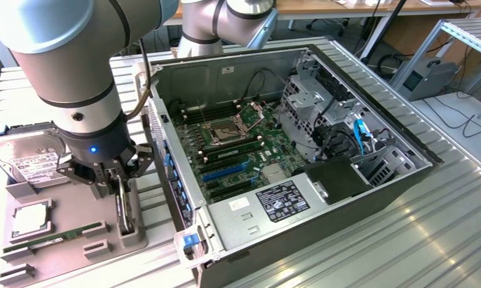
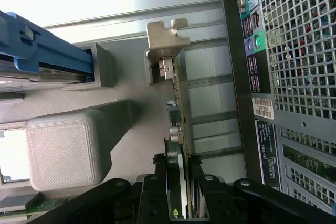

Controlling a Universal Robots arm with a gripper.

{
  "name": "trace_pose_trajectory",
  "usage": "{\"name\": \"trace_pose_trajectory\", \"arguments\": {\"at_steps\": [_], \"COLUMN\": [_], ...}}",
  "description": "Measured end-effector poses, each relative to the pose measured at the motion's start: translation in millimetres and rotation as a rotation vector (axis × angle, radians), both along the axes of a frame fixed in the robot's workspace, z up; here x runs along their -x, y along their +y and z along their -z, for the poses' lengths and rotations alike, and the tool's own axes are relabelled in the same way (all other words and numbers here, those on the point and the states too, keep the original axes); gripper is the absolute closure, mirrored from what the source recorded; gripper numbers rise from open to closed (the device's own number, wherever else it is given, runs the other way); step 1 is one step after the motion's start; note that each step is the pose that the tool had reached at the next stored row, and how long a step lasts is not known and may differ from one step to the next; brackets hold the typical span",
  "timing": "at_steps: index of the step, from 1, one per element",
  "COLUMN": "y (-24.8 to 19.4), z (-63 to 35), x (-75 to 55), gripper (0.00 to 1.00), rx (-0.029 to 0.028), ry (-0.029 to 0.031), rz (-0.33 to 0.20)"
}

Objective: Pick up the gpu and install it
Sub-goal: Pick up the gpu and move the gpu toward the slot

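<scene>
The gpu (image 1: 127, 210) (image 2: 181, 108) stands edge-up in its holder (image 1: 133, 237) at the case's (image 1: 304, 219) nine o'clock, so my hand (image 1: 117, 180) (image 2: 180, 182) straddles its top and grips it.

The gripper (image 1: 118, 183) hangs right over the thin gpu (image 1: 127, 215), which stands in a gray holder (image 1: 133, 239) under it, with the open computer case (image 1: 345, 223) close beside.

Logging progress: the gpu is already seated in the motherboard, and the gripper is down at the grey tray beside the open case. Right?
Not seated: the gpu stands edge-on in the grey tray beside the open case, with the gripper down at it; the exterior view shows this.
</scene>
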State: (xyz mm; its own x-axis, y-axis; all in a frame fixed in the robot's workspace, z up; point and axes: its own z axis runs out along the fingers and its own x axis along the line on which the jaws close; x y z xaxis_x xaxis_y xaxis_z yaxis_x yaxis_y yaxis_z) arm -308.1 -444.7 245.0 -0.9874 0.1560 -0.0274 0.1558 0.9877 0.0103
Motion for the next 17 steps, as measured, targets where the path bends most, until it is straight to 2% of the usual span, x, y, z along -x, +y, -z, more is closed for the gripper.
{"name": "trace_pose_trajectory", "arguments": {"at_steps": [17], "y": [0.0], "z": [0.0], "x": [0.0], "gripper": [0.72], "rx": [0.0], "ry": [0.0], "rz": [0.0]}}
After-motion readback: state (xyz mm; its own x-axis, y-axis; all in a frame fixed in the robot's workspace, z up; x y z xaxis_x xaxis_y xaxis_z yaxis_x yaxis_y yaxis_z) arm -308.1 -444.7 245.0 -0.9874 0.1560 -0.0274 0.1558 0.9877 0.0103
